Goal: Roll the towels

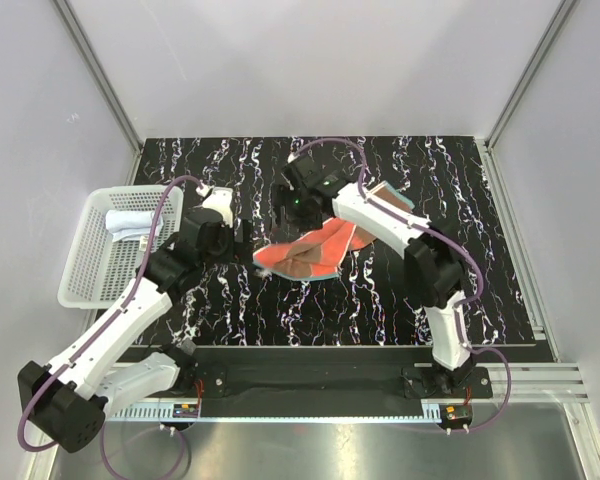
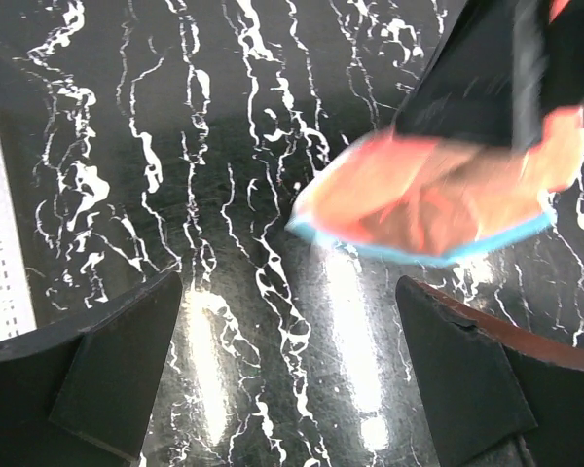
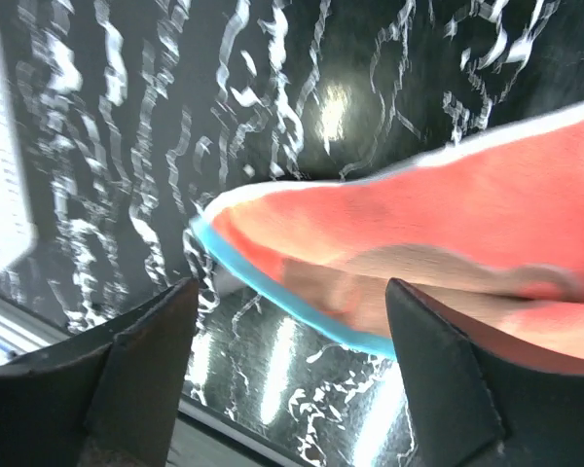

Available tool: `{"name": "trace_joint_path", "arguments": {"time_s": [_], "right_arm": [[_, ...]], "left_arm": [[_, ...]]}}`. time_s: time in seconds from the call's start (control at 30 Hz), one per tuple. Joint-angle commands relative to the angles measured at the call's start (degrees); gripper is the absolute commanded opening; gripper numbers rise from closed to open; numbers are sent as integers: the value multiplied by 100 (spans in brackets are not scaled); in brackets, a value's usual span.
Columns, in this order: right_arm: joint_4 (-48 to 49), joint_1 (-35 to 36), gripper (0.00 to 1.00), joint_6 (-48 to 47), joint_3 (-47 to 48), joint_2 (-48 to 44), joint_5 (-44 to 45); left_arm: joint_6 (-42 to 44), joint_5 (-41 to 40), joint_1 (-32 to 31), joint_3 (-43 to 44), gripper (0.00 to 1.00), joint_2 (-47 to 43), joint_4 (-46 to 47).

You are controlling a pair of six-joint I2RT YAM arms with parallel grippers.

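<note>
Towels: I count two, orange towel on black table, pale towel in one basket. Left gripper and right gripper gape empty; walls white.

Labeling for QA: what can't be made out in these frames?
- Orange towel: partly hidden under the right arm in the top view; blurred in both wrist views, folds unreadable.
- Pale towel in the basket: too small in the top view to tell rolled or folded.
- Right hand: dark against dark table from above; contact with the orange towel unclear.
</note>
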Motion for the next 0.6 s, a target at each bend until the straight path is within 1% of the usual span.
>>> {"name": "trace_joint_path", "arguments": {"time_s": [0.0,0.1,0.17,0.2,0.23,0.27,0.3,0.37,0.4,0.47,0.5,0.53,0.57], "right_arm": [[-99,-174,86,32,266,-98,235],[-125,-429,87,-47,196,-371,307],[-143,-876,87,-126,73,-599,210],[-108,-1034,87,-153,-145,-687,175],[-12,-1401,86,-188,-269,-879,131],[32,-1562,87,-284,-393,-951,52],[41,-1755,86,-328,-577,-995,43],[15,-2185,85,-512,-718,-1066,-71],[15,-2292,85,-557,-876,-1092,-80],[76,-2563,85,-653,-1061,-1171,-132],[181,-2626,84,-671,-1271,-1198,-168],[217,-2696,84,-689,-1368,-1285,-212],[252,-2793,84,-724,-1561,-1320,-238]], "left_arm": [[79,-337,-19,221,99,-22,102],[18,-302,-19,317,99,153,-12],[-166,-250,-19,405,99,346,-179],[-254,-136,-19,492,99,434,-249],[-342,-5,-28,519,96,566,-328],[-560,284,-28,520,91,628,-320],[-667,426,-98,424,89,681,-286],[-1010,585,-300,292,89,856,-40],[-1133,542,-605,230,89,944,30],[-1518,489,-906,168,89,1312,206],[-1660,498,-1159,177,90,1453,259],[-1931,506,-1275,220,90,1742,381],[-2021,533,-1398,264,90,1892,478]]}}
